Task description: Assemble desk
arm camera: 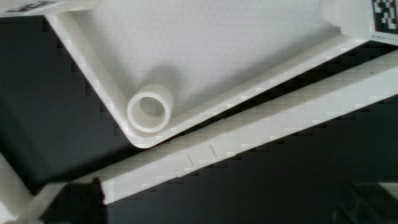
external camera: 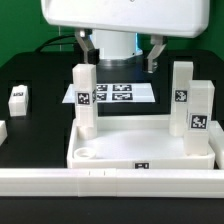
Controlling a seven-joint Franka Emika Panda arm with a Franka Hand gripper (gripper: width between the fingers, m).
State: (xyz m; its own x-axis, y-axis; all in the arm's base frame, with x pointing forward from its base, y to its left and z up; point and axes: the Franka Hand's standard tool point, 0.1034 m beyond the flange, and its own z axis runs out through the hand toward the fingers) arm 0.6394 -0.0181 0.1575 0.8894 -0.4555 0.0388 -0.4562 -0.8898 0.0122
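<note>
The white desk top (external camera: 135, 135) lies upside down as a rimmed tray behind the long rail. Three tagged legs stand in its corners: one at the exterior view's left (external camera: 85, 100) and two at the right (external camera: 182, 92) (external camera: 201, 118). The near left round socket (external camera: 87, 153) (arm camera: 151, 105) holds nothing. My gripper (external camera: 120, 52) hangs above the near side of the tray, open, with nothing between its fingers. In the wrist view the tray's corner fills the upper part of the frame. Two dark fingertips show at the edge.
The marker board (external camera: 112, 94) lies flat behind the tray. A loose tagged leg (external camera: 18, 97) lies at the exterior view's left, with another white piece (external camera: 2, 130) at that edge. The long low white rail (external camera: 110, 180) (arm camera: 231, 150) runs along the front.
</note>
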